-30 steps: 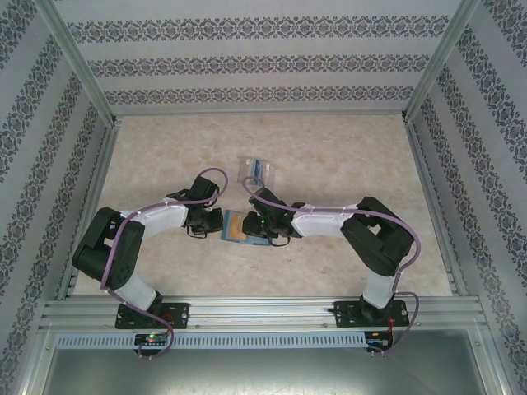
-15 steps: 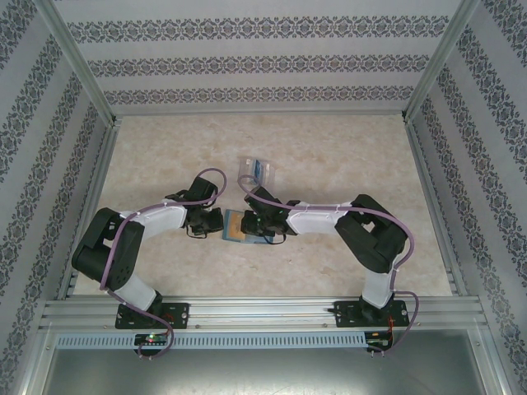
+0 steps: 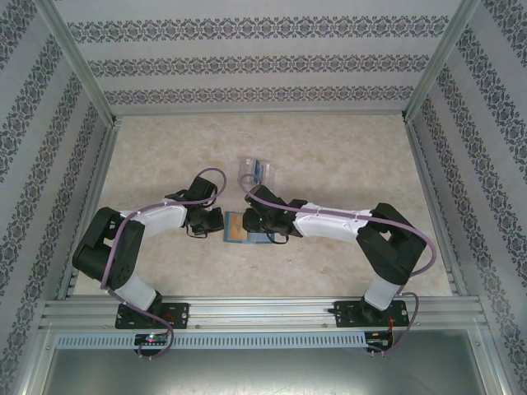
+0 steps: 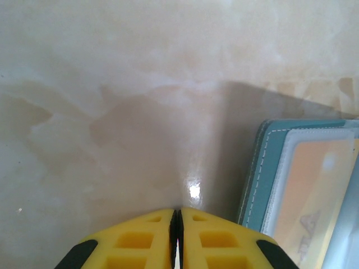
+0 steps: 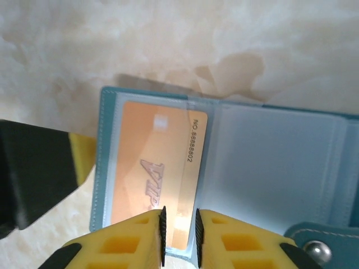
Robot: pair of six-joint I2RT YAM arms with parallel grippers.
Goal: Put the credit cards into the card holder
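Right tool point(image 5: 179, 218) over orange card point(image 5: 151, 162)

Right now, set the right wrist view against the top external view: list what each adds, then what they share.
Right wrist view adds: the orange card with its VIP lettering and number, the wallet with its clear sleeves and snap button, and the right hand, slightly open, at the card's near edge. Top external view adds: both whole arms and the clear card holder, a blue card in it, farther back on the table. Shared: the open wallet holding the orange card, with the left hand beside it.
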